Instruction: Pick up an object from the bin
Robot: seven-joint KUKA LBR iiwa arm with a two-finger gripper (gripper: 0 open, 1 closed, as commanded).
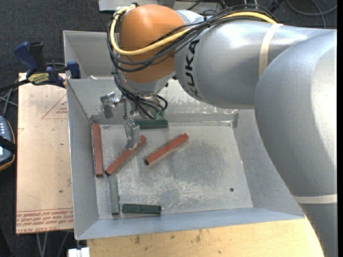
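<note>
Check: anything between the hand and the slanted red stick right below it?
Nothing visible. The hand is right at the upper end of the slanted red stick. The dark green stick lies behind that end and the other red stick toward the view's right, both apart from it.

A left bar point(97, 150) is laid along the bin's point(214, 167) left wall, a slanted bar point(121, 160) just right of it, a centre bar point(166, 149) further right. A back bar point(153, 125) is placed above them; a corner bar point(114, 196) and front bar point(141, 209) at lower left.
</note>
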